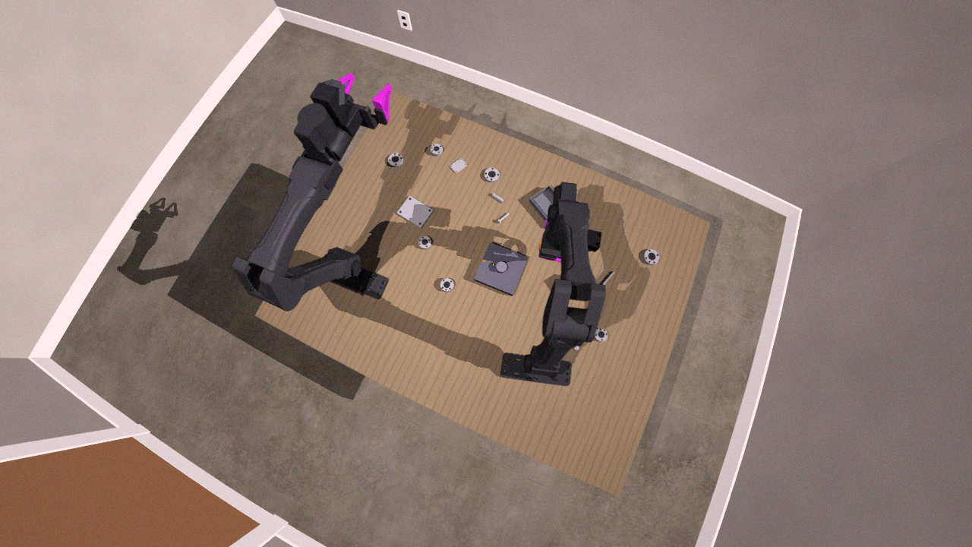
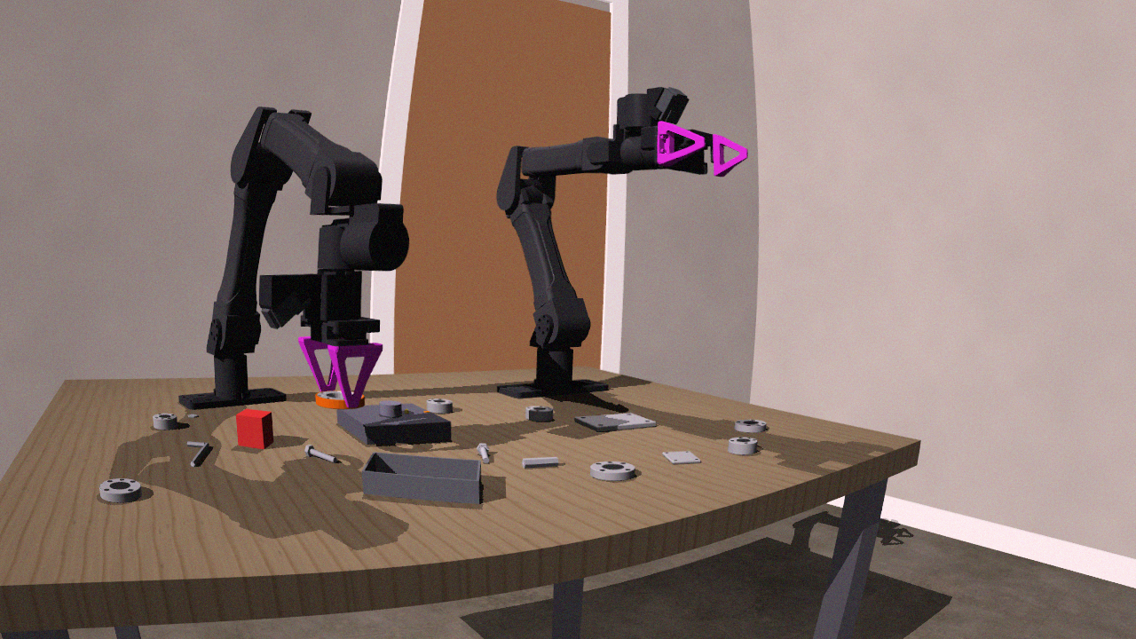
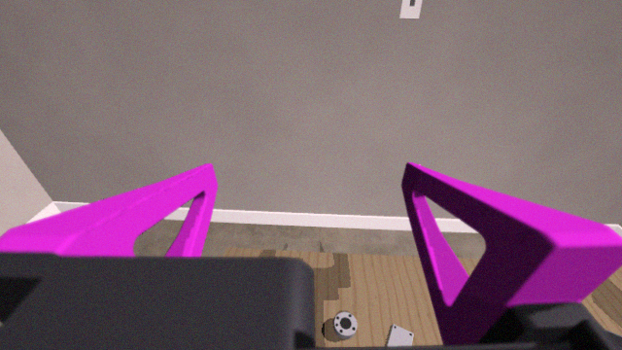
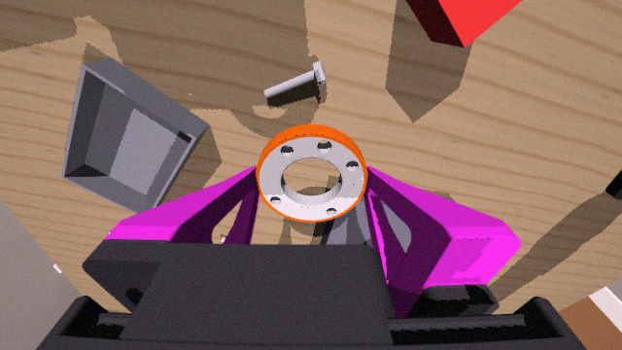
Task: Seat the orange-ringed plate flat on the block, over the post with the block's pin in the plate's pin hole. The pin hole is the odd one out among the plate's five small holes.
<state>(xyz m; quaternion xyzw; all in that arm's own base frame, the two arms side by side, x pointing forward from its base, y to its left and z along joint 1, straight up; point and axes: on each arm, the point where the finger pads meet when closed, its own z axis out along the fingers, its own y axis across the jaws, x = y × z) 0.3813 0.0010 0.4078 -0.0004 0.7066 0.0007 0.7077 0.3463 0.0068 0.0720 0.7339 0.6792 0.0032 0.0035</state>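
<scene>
The orange-ringed plate (image 4: 311, 179) is a grey disc with a big centre hole and five small holes. My right gripper (image 4: 311, 175) is shut on it and holds it above the table. In the exterior view the plate (image 2: 336, 399) hangs a little left of the dark grey block (image 2: 394, 424), whose round post (image 2: 389, 408) stands up from its top. The block also shows in the top view (image 1: 501, 267). My left gripper (image 2: 703, 151) is open and empty, raised high and far from the block; its fingers point at the wall in the left wrist view (image 3: 308, 214).
A grey open box (image 4: 127, 136), a bolt (image 4: 294, 84) and a red cube (image 4: 462, 17) lie on the table. In the exterior view the box (image 2: 422, 477) sits in front of the block. Several grey flanges (image 2: 613, 470), small plates (image 2: 616, 421) and bolts are scattered around.
</scene>
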